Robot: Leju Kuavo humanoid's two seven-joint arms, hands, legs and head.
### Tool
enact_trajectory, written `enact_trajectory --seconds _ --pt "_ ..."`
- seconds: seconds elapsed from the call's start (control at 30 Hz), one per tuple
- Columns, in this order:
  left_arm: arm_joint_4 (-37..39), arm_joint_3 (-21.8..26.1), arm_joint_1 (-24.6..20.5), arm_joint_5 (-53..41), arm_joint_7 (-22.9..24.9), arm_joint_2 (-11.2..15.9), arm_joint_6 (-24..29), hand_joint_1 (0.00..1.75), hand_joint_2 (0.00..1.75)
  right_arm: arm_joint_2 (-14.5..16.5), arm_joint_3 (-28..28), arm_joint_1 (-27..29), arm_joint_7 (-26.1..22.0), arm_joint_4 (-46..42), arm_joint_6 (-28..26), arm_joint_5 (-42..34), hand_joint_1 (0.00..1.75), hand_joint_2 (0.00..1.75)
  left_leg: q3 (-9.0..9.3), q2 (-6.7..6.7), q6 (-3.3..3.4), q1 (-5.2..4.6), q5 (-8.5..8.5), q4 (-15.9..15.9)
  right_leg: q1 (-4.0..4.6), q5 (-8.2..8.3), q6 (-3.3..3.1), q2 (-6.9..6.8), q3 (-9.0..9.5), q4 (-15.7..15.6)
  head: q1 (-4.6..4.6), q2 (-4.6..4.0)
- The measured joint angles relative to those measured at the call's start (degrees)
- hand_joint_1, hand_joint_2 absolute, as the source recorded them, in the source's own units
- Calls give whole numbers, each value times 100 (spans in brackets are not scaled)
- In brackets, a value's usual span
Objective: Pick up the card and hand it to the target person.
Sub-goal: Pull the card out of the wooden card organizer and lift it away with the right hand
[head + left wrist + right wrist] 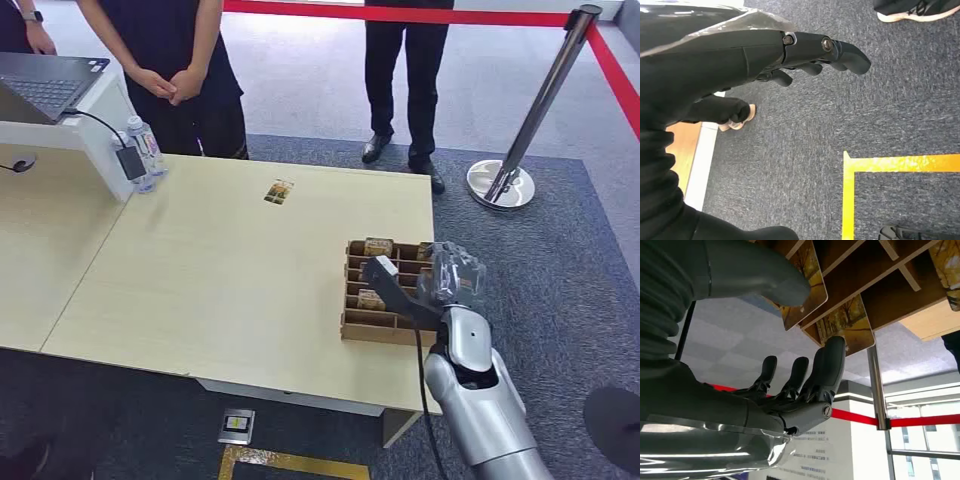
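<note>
Right hand point(450, 275) at the card rack point(355, 325), nothing gripped yet.
Fingers point(828, 365) apart, thumb beside one card point(806, 285), a finger near the next point(845, 325); contact unclear from this angle. Risks: pinching two cards, or dragging the rack off the table point(226, 280) edge. Left hand point(810, 55) hangs open above the carpet. Cards show autumn trees; no legible text.

Matt wooden table point(226, 280); glossy card point(845, 325); rough carpet point(885, 110).
</note>
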Motion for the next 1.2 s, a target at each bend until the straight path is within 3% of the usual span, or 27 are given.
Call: enact_trajectory --seconds 1.03,1.2 --pt "0 -17 0 -82 36 0 -43 0 175 92 -102 -2 58 315 -17 69 86 175 -2 0 0 0 0 0 0 1 1 0 -3 0 1 0" --pt "0 -19 0 -86 49 0 -68 0 175 114 -115 -13 57 362 -26 78 96 175 -2 0 0 0 0 0 0 1 1 0 -3 0 1 0"
